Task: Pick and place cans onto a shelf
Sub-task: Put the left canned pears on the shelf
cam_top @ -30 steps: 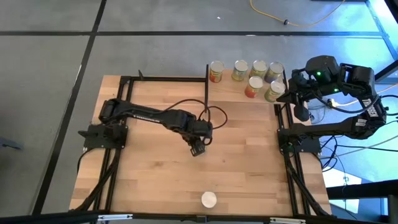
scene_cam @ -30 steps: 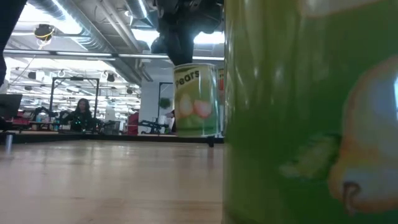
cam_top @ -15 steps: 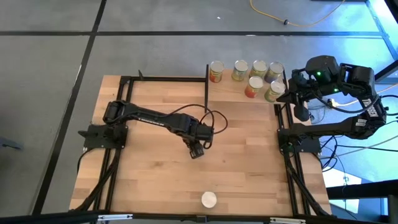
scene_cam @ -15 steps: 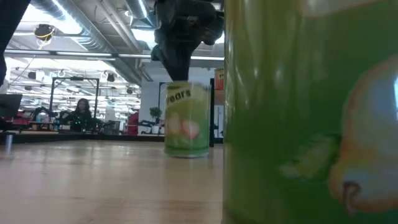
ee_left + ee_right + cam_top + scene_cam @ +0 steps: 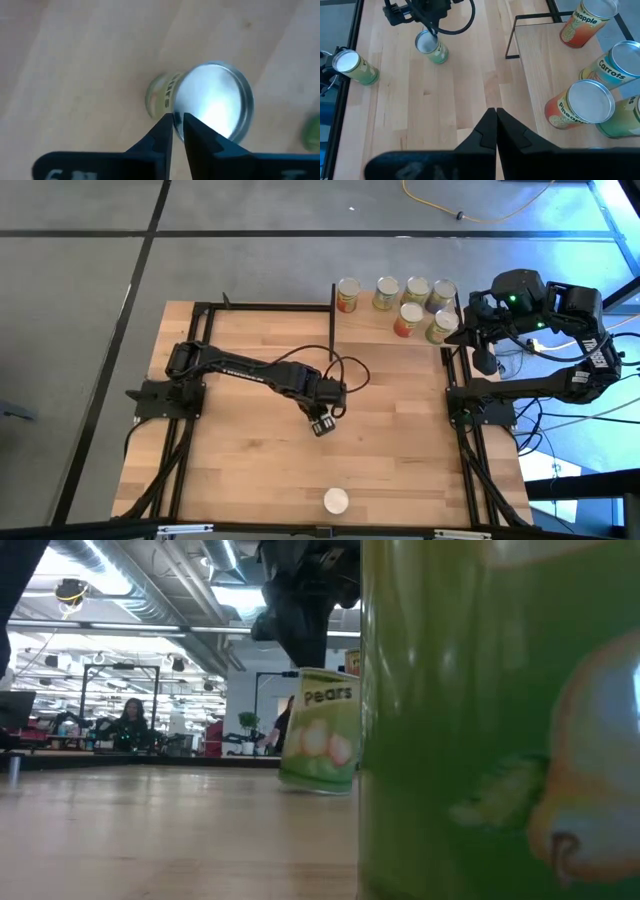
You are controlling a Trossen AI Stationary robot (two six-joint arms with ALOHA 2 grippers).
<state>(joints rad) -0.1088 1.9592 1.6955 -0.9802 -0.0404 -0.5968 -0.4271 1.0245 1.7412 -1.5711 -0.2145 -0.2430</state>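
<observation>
Green pears can (image 5: 318,745) tilts mid-table under left pincer (image 5: 322,423), fingers together; right pincer (image 5: 495,131) together.

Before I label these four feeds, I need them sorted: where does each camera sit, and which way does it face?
High: overhead, straight down on the table, both arms.
Low: table height, level toward the room; a green can fills the right, the left arm above the pears can.
Left wrist: past the left gripper onto that pears can.
Right wrist: past the right gripper, toward the shelf.
Shared: the pears can, all but the high.
</observation>
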